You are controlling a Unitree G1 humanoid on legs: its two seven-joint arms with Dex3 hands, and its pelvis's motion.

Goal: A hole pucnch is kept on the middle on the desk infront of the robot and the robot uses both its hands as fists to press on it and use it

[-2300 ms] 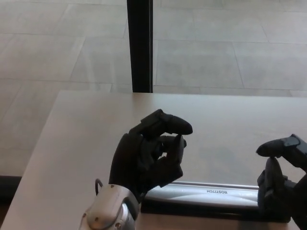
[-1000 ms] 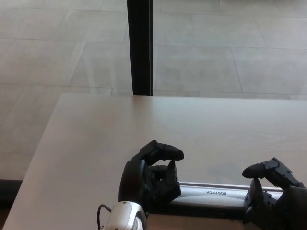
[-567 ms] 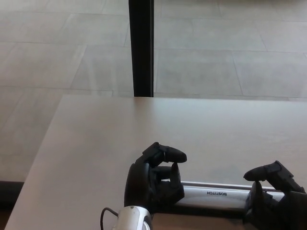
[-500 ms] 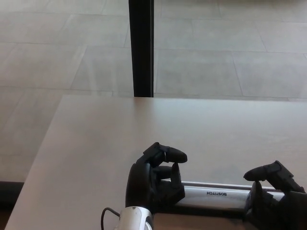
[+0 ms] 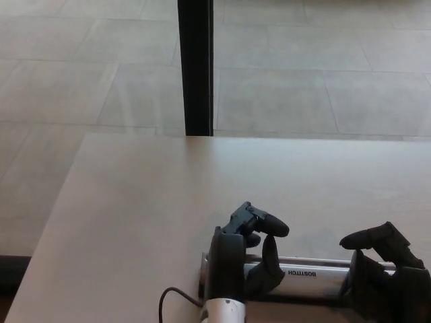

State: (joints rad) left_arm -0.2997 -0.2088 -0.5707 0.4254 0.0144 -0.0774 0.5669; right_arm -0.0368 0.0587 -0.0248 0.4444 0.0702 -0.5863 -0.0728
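Two black hands low at the near edge of the desk (image 5: 135, 202), both on the hole punch (image 5: 306, 274).

Left hand (image 5: 244, 259): curled into a fist, holding nothing. Index finger bent over the top, poking out toward the right. Fingers (image 5: 271, 259) folded down, tips pointing at the silver bar. Sitting on the left end of the hole punch, touching it. White wrist (image 5: 222, 313) straight below the hand, at the bottom edge. Thin dark cable (image 5: 176, 295) looping out just left of that wrist.

Right hand (image 5: 385, 279): also curled up like a fist, holding nothing. One bent digit sticking up and pointing left, toward the other hand. Pressed on the right end of the hole punch, hiding that end. Lower part cut off by the picture edge.

Hole punch: long, silver on top, dark base underneath, lying flat across the desk. Bare middle stretch showing between the two hands, with small dark letters just right of the left hand. Left end peeking out beside the left fist.

Farther away, beyond both hands: lots of pale desk top. Past its far edge, a grey tiled floor (image 5: 323, 67) and a tall black post (image 5: 196, 67) standing up, above and a bit left of the left hand.
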